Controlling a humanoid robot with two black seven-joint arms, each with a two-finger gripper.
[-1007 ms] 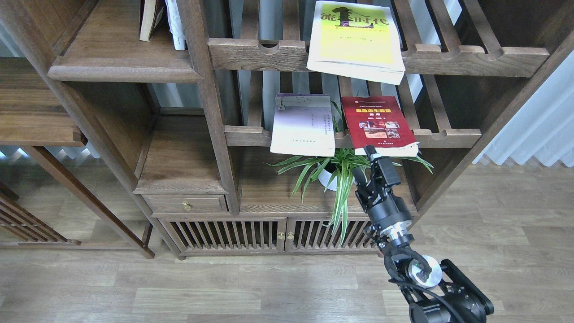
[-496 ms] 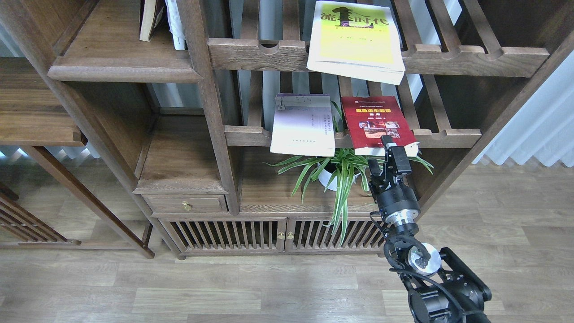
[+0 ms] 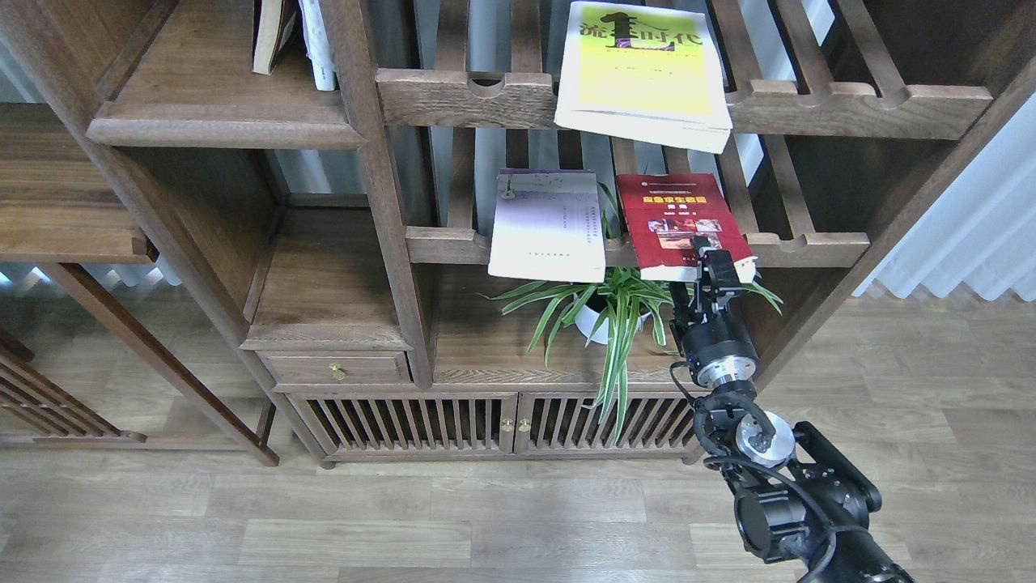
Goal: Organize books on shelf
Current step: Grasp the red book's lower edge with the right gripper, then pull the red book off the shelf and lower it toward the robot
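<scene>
Thin dark red paperback, glossy cover with photos, lies flat on lower slatted wooden rack, front edge overhanging.

Right hand at that edge; fingers apart or clamped: cannot tell.

Step, judged: grasping book. Next: firm pinch, lift clear, carry to solid dark-brown moulded board upper left.

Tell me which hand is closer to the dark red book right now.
Right. The right hand is at the front edge of the dark red book, its tip overlapping the cover. The left hand is not in view.
</scene>
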